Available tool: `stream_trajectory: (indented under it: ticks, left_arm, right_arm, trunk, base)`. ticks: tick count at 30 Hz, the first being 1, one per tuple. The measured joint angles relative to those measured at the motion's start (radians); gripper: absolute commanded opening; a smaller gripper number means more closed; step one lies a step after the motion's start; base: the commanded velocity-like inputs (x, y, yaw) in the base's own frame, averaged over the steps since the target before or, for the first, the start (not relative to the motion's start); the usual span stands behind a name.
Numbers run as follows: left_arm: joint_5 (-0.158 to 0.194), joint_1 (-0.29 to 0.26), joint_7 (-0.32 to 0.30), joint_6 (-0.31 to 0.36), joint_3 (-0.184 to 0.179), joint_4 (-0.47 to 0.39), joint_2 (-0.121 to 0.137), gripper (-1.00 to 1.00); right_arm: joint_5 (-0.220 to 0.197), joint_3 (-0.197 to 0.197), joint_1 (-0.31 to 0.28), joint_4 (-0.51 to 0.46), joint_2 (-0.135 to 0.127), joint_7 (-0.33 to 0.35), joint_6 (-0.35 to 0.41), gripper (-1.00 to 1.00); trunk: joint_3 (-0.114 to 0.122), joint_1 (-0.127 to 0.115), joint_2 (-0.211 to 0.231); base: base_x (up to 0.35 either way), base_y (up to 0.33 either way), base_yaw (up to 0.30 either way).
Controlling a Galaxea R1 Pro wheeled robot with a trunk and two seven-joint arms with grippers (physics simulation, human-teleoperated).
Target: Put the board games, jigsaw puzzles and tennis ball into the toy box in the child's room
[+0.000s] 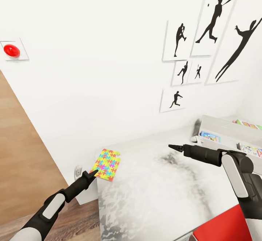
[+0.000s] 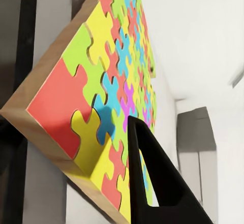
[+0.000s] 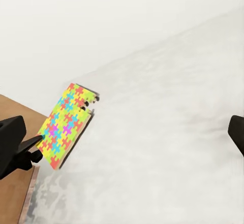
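Observation:
My left gripper (image 1: 93,173) is shut on the near edge of a jigsaw puzzle (image 1: 106,164), a thin rectangle of bright interlocking pieces. It holds the puzzle (image 3: 65,126) tilted just above the far left corner of the table (image 1: 156,186). Close up, one dark finger (image 2: 152,183) lies across the puzzle's face (image 2: 101,71). My right gripper (image 1: 175,147) hovers open over the table's middle, pointing towards the puzzle. The grey toy box (image 1: 218,121) stands at the far right with colourful board games (image 1: 210,136) inside. The tennis ball and the bed are out of view.
The white wall behind the table carries black sports-silhouette pictures (image 1: 211,22). A red chair (image 1: 225,226) sits at the table's near right edge. Wood floor (image 1: 22,153) lies to the left of the table. A red object (image 1: 11,50) hangs on the left wall.

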Motion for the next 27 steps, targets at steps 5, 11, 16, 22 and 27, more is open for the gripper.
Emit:
stream_trajectory:
  ticks: [5,11,16,22,27]
  left_arm:
    - [-0.011,0.002,-0.003,-0.007,0.000,-0.007,0.001,-1.00]
    - [-0.039,0.015,-0.055,-0.022,0.000,-0.044,0.011,-1.00]
    - [-0.034,0.028,-0.092,-0.016,0.000,-0.069,0.014,-1.00]
    - [-0.033,0.033,-0.107,-0.012,-0.002,-0.083,0.015,-1.00]
    - [-0.033,0.036,-0.112,-0.012,-0.002,-0.098,0.015,-1.00]
  right_arm:
    - [0.000,0.001,0.001,-0.010,0.002,0.000,0.000,1.00]
    - [0.000,0.002,0.003,-0.019,0.003,0.000,0.000,1.00]
    - [0.000,0.001,0.005,-0.028,0.000,0.000,0.000,1.00]
    - [0.000,0.002,0.006,-0.034,0.000,0.000,0.000,1.00]
    - [0.000,0.002,0.007,-0.037,0.000,0.000,0.000,1.00]
  trunk:
    - [0.000,0.001,0.000]
    - [0.000,0.001,0.000]
    - [0.000,0.001,0.000]
    - [0.000,0.001,0.000]
    - [0.000,0.001,0.000]
  base:
    - [0.000,0.000,0.000]
    - [0.000,0.000,0.000]
    - [0.000,0.000,0.000]
    - [0.000,0.000,0.000]
    - [0.000,0.000,0.000]
